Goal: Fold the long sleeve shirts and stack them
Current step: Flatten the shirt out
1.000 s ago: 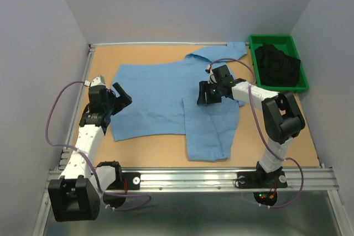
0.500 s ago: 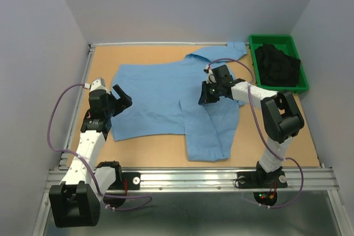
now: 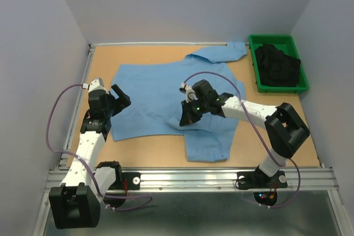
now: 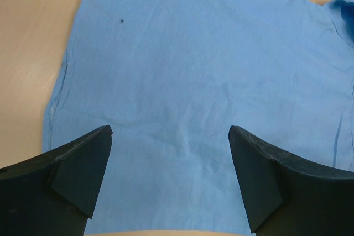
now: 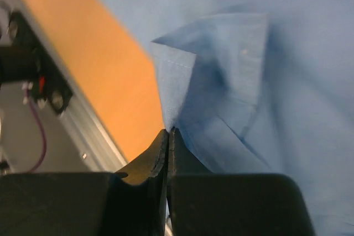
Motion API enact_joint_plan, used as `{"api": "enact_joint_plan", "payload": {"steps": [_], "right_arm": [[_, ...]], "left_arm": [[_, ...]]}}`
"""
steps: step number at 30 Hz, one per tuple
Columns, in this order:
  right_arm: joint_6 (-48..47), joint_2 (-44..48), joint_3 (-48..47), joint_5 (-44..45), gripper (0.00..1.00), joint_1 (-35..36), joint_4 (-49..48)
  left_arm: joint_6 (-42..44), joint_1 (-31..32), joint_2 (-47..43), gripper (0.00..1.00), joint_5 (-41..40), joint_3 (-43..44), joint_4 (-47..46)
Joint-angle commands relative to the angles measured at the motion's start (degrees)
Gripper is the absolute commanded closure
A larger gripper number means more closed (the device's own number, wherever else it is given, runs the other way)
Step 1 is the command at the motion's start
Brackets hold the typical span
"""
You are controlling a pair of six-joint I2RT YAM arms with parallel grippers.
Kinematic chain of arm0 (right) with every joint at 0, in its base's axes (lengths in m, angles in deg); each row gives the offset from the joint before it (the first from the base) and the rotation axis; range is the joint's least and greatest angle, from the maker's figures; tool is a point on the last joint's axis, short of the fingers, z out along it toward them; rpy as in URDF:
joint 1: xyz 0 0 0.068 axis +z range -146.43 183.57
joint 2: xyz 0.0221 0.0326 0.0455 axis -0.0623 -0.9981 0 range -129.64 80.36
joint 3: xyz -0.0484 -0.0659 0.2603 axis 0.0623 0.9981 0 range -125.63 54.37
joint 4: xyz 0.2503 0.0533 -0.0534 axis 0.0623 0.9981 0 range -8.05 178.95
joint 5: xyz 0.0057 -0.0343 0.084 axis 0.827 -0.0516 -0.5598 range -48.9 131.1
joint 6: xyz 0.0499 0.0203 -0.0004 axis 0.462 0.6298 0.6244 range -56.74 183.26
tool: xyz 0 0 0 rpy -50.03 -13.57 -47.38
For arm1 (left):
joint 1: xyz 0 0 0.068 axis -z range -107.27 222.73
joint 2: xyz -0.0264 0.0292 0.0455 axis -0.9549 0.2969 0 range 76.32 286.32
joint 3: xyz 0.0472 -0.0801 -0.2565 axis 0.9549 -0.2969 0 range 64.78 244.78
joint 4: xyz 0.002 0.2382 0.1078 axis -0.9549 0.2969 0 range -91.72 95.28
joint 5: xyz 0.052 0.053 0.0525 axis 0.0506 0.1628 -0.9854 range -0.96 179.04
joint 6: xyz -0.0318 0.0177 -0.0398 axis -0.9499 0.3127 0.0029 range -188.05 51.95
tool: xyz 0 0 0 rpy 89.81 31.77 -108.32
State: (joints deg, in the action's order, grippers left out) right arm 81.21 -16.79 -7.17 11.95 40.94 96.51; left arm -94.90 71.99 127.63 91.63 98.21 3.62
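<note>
One long sleeve shirt (image 3: 149, 89), light blue, lies spread across the table, its collar (image 3: 224, 52) at the right side. My right gripper (image 3: 186, 119) is shut on the shirt's near sleeve, holding a folded flap of fabric (image 5: 221, 64) raised above the rest. The right wrist view shows the jaws pressed together with cloth pinched at their tips (image 5: 168, 131). My left gripper (image 3: 123, 96) hovers open over the shirt's left part (image 4: 210, 70), its fingers (image 4: 83, 158) wide apart with nothing between them.
A green bin (image 3: 271, 38) holding dark cloth (image 3: 276, 66) stands at the back right. The bare wooden table (image 3: 166, 153) shows along the near edge, bounded by a metal rail (image 3: 193, 176). Grey walls enclose the table on three sides.
My right gripper closed on the shirt's near sleeve and carried it left and toward the near side, dragging the flap over the body. The left gripper stayed open, barely moving.
</note>
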Motion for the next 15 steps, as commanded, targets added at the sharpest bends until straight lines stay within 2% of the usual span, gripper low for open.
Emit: {"api": "enact_joint_plan", "payload": {"steps": [1,9,14,15], "right_arm": [[2.9,3.8,2.7,-4.9,0.99,9.9,-1.3],[6.7,3.0,4.5,-4.4,0.99,24.2,-1.1],[9.5,2.6,5.3,-2.1,0.98,27.5,-1.1],[9.9,2.3,5.4,-1.8,0.97,27.8,-1.1]], "left_arm": [[0.0,0.2,-1.4,0.01,-2.2,0.4,-1.6],[-1.8,0.5,-2.0,0.01,-8.4,0.9,1.7],[-3.0,0.6,-2.7,0.01,-11.6,1.1,3.2],[-3.1,2.1,-2.8,0.01,-11.7,1.0,3.4]]}}
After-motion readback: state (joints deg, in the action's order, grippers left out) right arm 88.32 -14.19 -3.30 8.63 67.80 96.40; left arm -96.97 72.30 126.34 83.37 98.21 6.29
